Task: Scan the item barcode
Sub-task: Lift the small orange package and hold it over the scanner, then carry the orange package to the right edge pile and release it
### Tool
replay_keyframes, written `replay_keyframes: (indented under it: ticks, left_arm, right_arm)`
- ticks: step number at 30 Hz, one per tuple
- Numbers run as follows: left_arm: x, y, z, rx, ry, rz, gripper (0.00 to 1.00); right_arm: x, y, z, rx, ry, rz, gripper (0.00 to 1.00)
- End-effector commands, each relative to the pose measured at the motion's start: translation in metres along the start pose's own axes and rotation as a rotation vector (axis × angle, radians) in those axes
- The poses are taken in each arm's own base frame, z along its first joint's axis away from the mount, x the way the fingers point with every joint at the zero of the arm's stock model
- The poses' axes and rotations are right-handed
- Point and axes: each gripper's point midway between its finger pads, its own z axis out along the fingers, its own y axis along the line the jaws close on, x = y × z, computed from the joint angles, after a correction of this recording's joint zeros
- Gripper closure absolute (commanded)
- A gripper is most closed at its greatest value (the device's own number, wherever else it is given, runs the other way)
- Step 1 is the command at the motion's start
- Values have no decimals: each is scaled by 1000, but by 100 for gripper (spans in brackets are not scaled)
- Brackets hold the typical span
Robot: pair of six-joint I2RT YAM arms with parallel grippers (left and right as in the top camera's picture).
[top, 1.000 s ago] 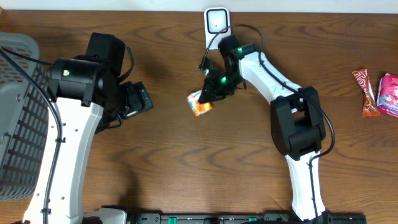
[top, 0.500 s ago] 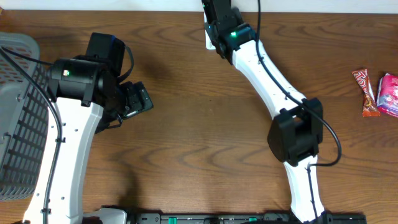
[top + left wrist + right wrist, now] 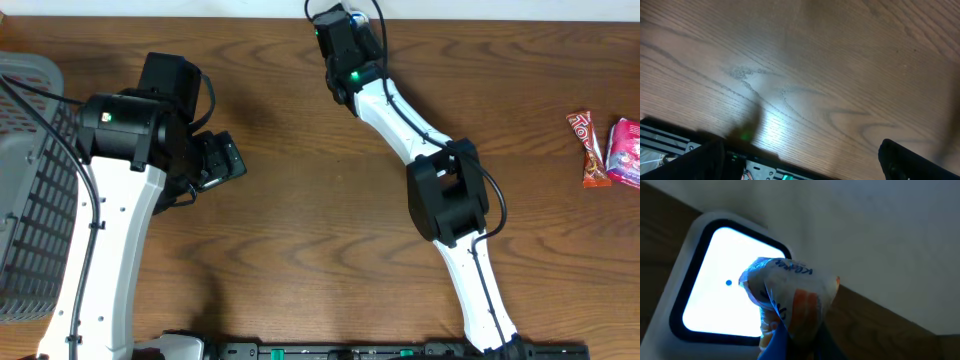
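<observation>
Overhead and wrist views, barcode scan. Your right arm reaches across the table (image 3: 300, 230) to its far edge, with the wrist over the spot where the scanner stands; from above the arm hides the scanner almost wholly.

In the right wrist view, your right gripper (image 3: 797, 347) is clamped on the lower end of the snack packet (image 3: 790, 295), a crumpled white wrapper with an orange patch and blue print. The packet is held up in front of the scanner (image 3: 695, 245), over the right part of its lit white window. A small blue dot (image 3: 728, 283) shows on that window, just left of the packet. You cannot tell from this view whether the packet touches the window, nor which face carries the barcode.

Your left gripper (image 3: 215, 160) hangs over bare wood at the left of the table, well apart from the packet. Its jaws are spread wide and hold nothing: in the left wrist view the two dark fingers (image 3: 912, 160) stand at opposite lower corners, with only wood grain and part of the table-edge rail between them.

A grey basket (image 3: 25, 150) sits at the left edge. A red bar (image 3: 590, 150) and a pink packet (image 3: 625, 150) lie just beside each other at the right edge.
</observation>
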Motion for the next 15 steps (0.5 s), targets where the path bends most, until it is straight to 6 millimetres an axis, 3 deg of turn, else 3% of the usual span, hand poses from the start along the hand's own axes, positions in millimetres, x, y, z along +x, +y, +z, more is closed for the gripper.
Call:
replay_keyframes:
  ticks: [1,4,9,12,15]
  left_arm:
    - [-2,3,0,-17,-5,-3,2]
    - [-2,3,0,-18,-6,-3,2]
    - [-2,3,0,-18,-6,-3,2]
    - [-2,3,0,-18,-6,-3,2]
    - [-2,3,0,-18,-6,-3,2]
  right_arm:
    - [-26,-35,-16,48,-42,104,99]
    - [-32,-58,-23,65,-45,136,99]
    - [-28,-104,-36,81,-7,369,99]
    - [-12,-135,-39,109,49,424,99]
    - [24,-170,-34,169,165,391,99]
